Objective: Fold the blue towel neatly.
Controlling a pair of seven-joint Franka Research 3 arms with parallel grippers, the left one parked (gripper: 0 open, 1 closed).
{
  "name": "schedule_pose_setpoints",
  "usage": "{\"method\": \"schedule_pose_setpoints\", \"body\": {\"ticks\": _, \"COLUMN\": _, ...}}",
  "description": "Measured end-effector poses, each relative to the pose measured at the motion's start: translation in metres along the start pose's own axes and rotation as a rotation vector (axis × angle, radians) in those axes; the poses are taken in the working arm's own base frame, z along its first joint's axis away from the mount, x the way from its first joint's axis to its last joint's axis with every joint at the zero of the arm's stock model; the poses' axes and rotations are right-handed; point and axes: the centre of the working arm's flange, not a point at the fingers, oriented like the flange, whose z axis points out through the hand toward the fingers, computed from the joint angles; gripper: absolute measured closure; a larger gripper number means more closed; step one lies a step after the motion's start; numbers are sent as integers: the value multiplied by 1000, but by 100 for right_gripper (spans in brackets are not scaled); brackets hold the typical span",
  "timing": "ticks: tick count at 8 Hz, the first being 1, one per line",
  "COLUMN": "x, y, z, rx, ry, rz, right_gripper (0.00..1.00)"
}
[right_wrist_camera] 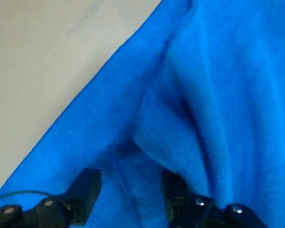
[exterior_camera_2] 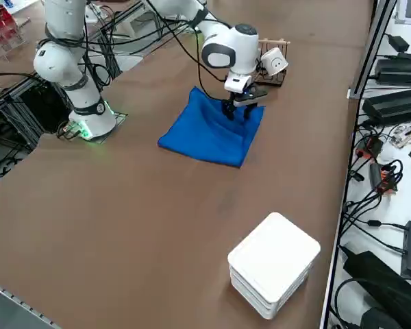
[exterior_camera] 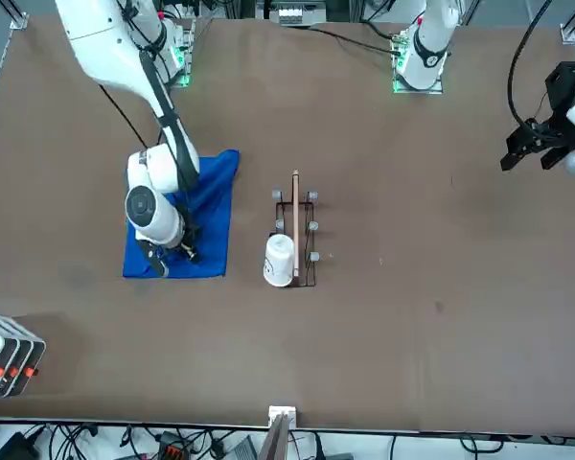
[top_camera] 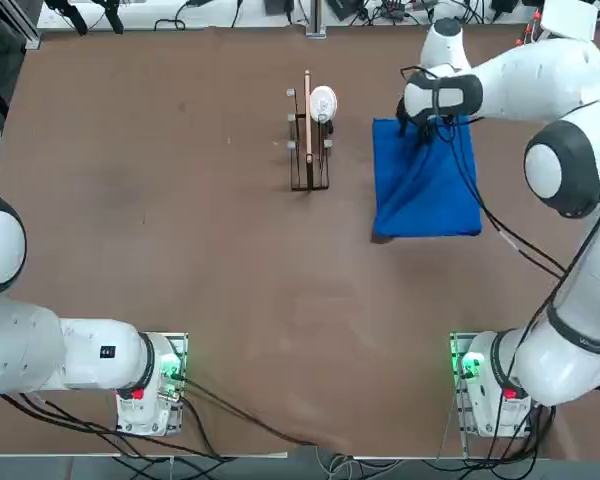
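Right wrist view, right gripper (right_wrist_camera: 131, 192) open at blue towel (right_wrist_camera: 128, 114)

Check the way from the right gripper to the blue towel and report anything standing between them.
Nothing visible stands in the way. The right gripper hovers with its fingers apart, right at the blue towel, and no other object shows between them. The wooden stand is off to the towel's left in the top view.

Brown tabletop (top_camera: 230, 300) beside grey floor (exterior_camera_2: 14, 308).
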Motion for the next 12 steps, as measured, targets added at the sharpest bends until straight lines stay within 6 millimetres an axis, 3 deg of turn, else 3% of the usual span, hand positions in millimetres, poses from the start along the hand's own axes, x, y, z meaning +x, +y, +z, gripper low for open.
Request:
{"method": "schedule_pose_setpoints", "body": {"ticks": 5, "x": 11, "y": 5, "z": -4, "rx": 0, "ry": 2, "rz": 23, "right_gripper": 21}}
{"method": "schedule_pose_setpoints", "body": {"ticks": 9, "x": 12, "y": -17, "z": -23, "rx": 50, "ry": 18, "rz": 78, "right_gripper": 21}}
{"method": "schedule_pose_setpoints", "body": {"ticks": 12, "x": 10, "y": -23, "z": -9, "rx": 40, "ry": 12, "rz": 96, "right_gripper": 21}}
